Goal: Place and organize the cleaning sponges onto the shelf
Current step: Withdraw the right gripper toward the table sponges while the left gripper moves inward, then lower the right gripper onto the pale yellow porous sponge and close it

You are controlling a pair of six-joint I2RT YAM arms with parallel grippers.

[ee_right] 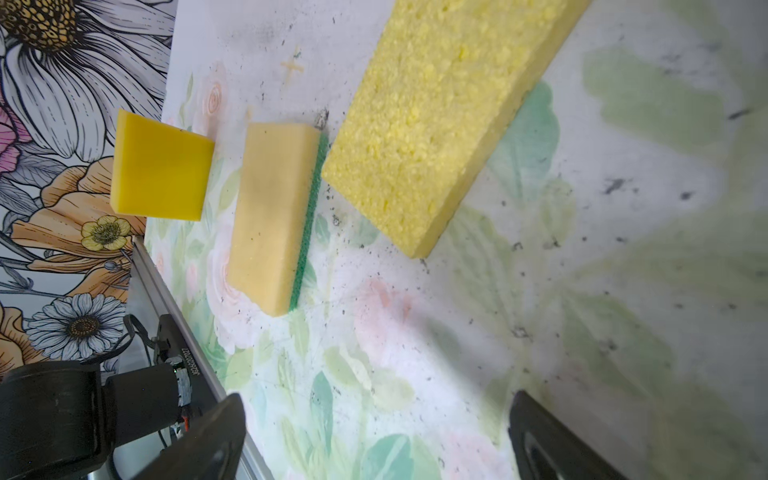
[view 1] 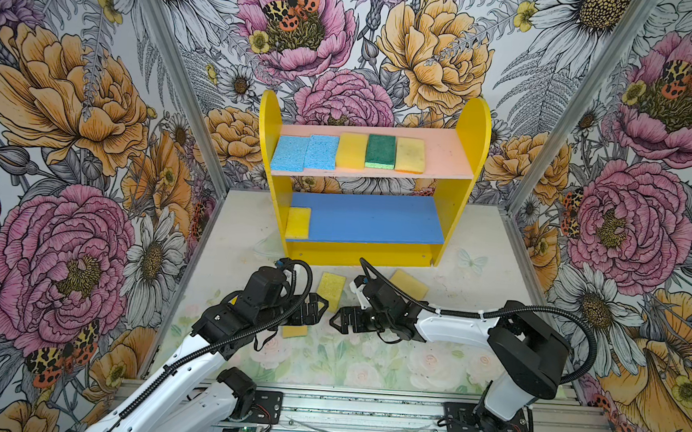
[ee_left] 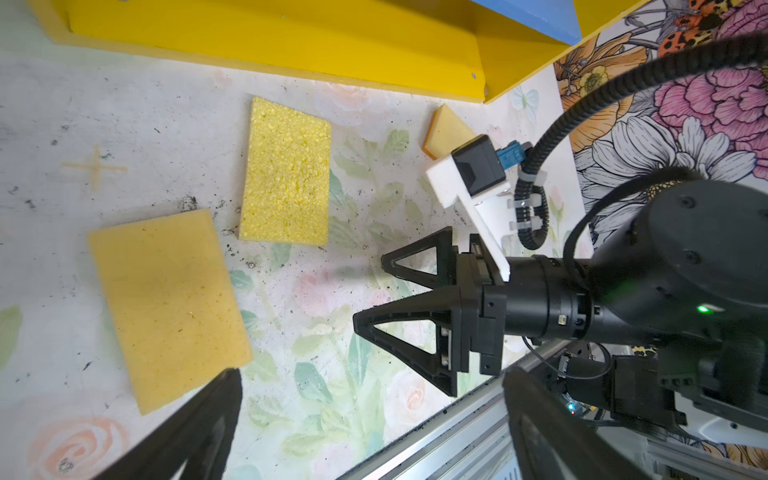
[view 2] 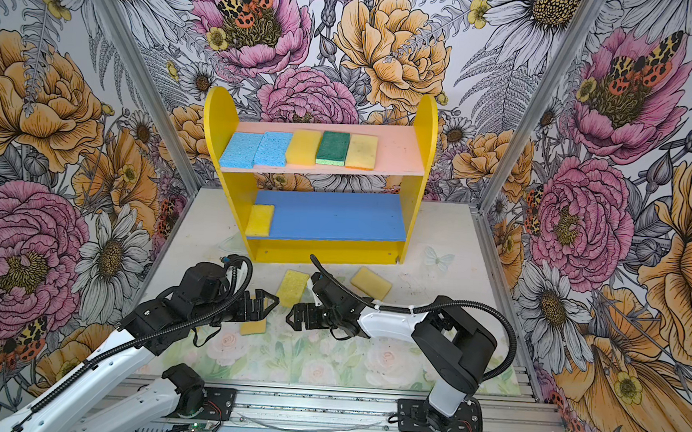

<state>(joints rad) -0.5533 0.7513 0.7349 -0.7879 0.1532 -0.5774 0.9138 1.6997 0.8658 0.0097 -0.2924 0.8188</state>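
The shelf (view 1: pixel 457 216) (view 2: pixel 413 213) holds two blue sponges (view 1: pixel 305 152), a yellow, a green-topped (view 1: pixel 380 151) and a tan one on its pink board. One yellow sponge (view 1: pixel 298 222) lies on the blue board. On the table lie a porous yellow sponge (view 1: pixel 330 291) (ee_left: pixel 286 174) (ee_right: pixel 449 116), a tan one (view 1: pixel 408 284) and a tan, green-backed one (ee_left: pixel 166 307) (ee_right: pixel 270 216). My left gripper (view 1: pixel 323 309) (ee_left: pixel 374 432) and right gripper (view 1: pixel 333 320) (ee_right: pixel 378 436) face each other tip to tip over the table, both open and empty.
A bright yellow sponge (ee_right: pixel 160 172) sits near the left wall. Flowered walls close in the left, right and back. An aluminium rail (view 1: pixel 364 406) carries both arm bases along the front edge. The right arm's cable (view 1: pixel 413 299) loops above the tan sponge.
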